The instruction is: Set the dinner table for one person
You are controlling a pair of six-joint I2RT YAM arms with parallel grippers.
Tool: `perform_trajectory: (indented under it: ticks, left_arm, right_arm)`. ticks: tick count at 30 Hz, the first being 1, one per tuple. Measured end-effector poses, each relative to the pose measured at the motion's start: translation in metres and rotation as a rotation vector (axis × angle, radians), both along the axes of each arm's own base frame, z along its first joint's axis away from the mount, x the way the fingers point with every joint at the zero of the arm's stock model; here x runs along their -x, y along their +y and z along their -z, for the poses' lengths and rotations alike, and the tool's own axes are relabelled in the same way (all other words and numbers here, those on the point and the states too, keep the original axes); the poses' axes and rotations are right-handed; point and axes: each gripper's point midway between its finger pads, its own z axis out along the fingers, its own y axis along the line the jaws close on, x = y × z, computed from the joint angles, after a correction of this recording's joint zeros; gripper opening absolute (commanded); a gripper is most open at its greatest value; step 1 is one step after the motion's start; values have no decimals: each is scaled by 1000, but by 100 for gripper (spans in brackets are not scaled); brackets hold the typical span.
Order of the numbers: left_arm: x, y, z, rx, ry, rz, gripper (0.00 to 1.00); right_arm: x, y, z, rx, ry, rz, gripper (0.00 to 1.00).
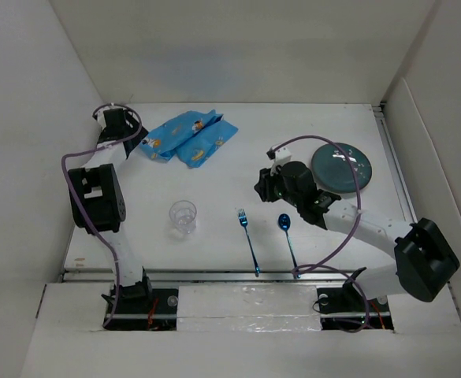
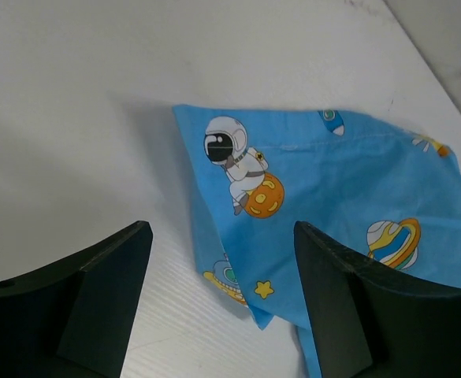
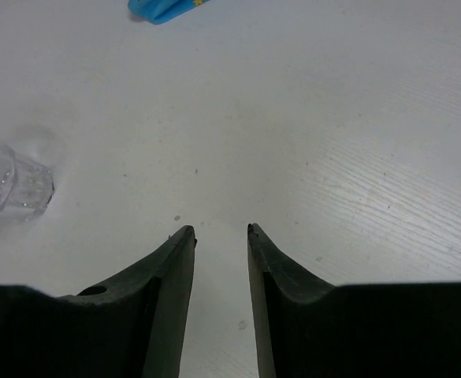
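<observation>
Dinner table (image 1: pixel 238 169): plain white rectangular top with white walls around it. In the top view its long axis runs left to right. One long edge lies along the arm bases and the short ends face the side walls. It fills the ground of both wrist views.

Reference object: clear glass (image 1: pixel 183 216), upright on the table, left of centre and toward the near edge.

- Blue placemat (image 1: pixel 191 138): straight behind the glass, toward the far wall. It is rumpled and folded over itself, not spread flat, and is printed with astronauts and planets.
- Fork (image 1: pixel 248 240): near the glass on its right, blue, tines toward the far wall and handle toward the near edge.
- Spoon (image 1: pixel 288 236): farther right of the glass, past the fork and roughly parallel to it, bowl end away from the bases.
- Plate (image 1: pixel 341 167): well right of the glass and farther back, dark teal, lying flat.

Left gripper (image 2: pixel 222 236): behind and left of the glass, at the placemat's left corner. Its fingers are spread wide and grasp nothing. The cloth corner lies on the table between and ahead of them.

Right gripper (image 3: pixel 219 230): right of the glass and slightly behind it, above bare table. Its fingers are drawn close, with only a narrow gap at the tips and nothing in it. Its wrist camera shows the glass (image 3: pixel 13 185) off to the left.
</observation>
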Motion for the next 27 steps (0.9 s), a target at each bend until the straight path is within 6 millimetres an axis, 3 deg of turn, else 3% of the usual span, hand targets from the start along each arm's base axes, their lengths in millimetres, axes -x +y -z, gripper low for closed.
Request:
perform_trajectory:
  ticks: [3,9,16,19,20,27]
  left_arm:
    - [-3,-11,19,37,25,34,65]
    - [-9,-5,49,58,69,-11,53]
    - [-22,6,62,51,64,-66,48]
    - [-32,8,61,56,45,-71,19]
    - [-38,8,60,57,34,-70,0]
    - [-51,0,46,59,-16,-43,0]
  right_arm:
    - [2,2,2,-2,4,-19,46]
    - [3,4,3,-5,5,-30,46]
    - [-1,10,24,20,45,-40,50]
    - [-9,18,32,31,64,-46,50]
    - [-11,21,35,34,70,-49,50]
    - [-28,34,39,26,82,-46,54]
